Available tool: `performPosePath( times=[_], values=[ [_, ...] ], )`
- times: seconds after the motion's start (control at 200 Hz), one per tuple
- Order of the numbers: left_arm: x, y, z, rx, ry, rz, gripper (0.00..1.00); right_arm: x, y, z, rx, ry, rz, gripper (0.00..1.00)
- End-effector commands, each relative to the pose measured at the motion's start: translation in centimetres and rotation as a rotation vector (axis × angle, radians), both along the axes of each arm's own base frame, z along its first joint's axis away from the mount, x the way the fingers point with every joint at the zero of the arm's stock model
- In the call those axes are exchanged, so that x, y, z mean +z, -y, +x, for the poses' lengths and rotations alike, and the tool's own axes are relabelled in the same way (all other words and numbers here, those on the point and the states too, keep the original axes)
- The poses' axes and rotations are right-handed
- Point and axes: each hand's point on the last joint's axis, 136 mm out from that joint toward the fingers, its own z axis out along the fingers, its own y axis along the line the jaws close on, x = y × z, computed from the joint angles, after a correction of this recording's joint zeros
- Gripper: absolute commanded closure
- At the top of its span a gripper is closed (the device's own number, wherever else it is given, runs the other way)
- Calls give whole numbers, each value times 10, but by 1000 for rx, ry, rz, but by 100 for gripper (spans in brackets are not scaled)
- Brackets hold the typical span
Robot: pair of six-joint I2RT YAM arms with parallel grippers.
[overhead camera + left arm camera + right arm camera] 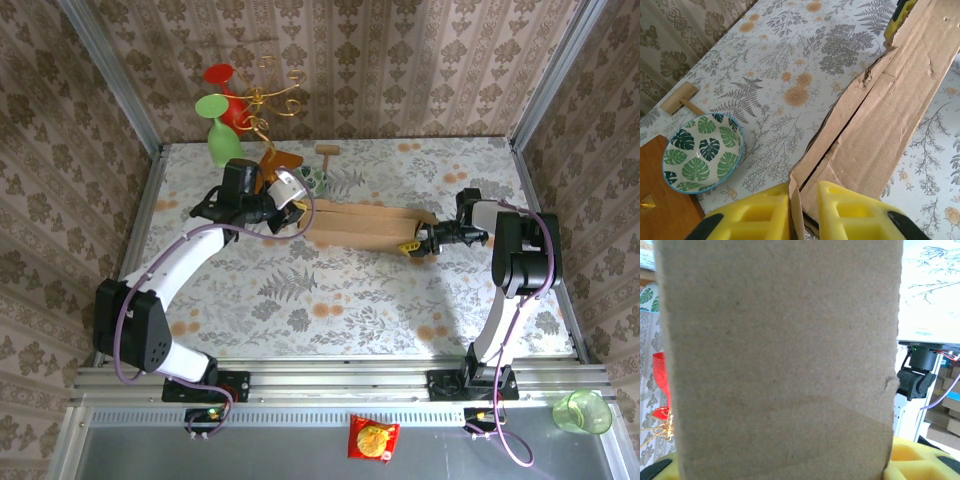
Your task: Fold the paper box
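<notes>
Tan corrugated cardboard of the paper box stands right up against the right wrist camera, a flat panel reaching from one yellow finger to the other; the right hand looks clamped across that end, its jaws kept part-way apart by the panel's width; at the opposite end the left hand is still closing on an edge, a gap left between its fingers beside the thin flap; the box stretches between them as a long narrow strip over the back middle of the floral counter, though I cannot tell whether it rests there or is lifted; one seam is crumpled and gaping; near its left end sit a leaf-patterned bowl, a wooden board and a small wooden mallet; I judge the step to be a two-handed fold along a long crease, only the right end secured so far; the next move calls for the left gripper to finish closing on the flap, gently, lest that seam tear.
</notes>
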Motion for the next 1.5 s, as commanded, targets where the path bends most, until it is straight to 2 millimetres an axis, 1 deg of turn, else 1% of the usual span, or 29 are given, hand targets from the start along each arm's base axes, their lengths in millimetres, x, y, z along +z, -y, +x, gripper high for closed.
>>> performPosePath(
  times=[0.0, 0.03, 0.04, 0.05, 0.135, 0.345, 0.365, 0.42, 0.505, 0.655, 0.88, 0.99, 1.1, 1.22, 1.355, 1.49],
  values=[
    [2, 1, 10, 53, -18, 3, 84, -32, 8, 0, -27, -58, -80, 58],
    [0, 0, 12, 68, -24, 6, 87, -32, 7, 0, -27, -57, -81, 58],
    [0, 8, 8, 53, -24, 7, 87, -32, 7, 0, -28, -58, -82, 58],
    [0, 9, 8, 54, -23, 9, 88, -32, 8, 1, -30, -57, -82, 58],
    [-1, 12, 11, 81, -26, 19, 92, -34, 8, 1, -34, -63, -80, 58],
    [-7, 19, 14, 128, -78, 34, 95, -36, 9, 2, -45, -87, -81, 57],
    [-8, 19, 14, 136, -87, 35, 97, -36, 9, 6, -47, -66, -83, 57],
    [-10, 20, 16, 161, -110, 39, 100, -36, 10, 8, -51, -64, -83, 57],
    [-14, 20, 20, 210, -151, 54, 100, -36, 11, 10, -57, -65, -84, 53],
    [-25, 23, 20, 258, -218, 83, 100, -36, 11, 14, -61, -62, -85, 47],
    [-38, 26, 23, 311, -292, 135, 100, -40, 15, 21, -89, -67, -84, 42],
    [-43, 28, 25, 328, -317, 150, 100, -38, 17, 30, -109, -55, -80, 35],
    [-46, 29, 28, 343, -334, 168, 100, -36, 25, 36, -139, -53, -93, 27],
    [-51, 31, 31, 353, -354, 189, 100, -30, 34, 42, -169, -41, -100, 23],
    [-53, 34, 31, 357, -366, 209, 100, -24, 44, 45, -194, -27, -118, 19],
    [-56, 37, 31, 360, -368, 231, 100, -17, 53, 43, -199, -11, -150, 18]
  ],
)
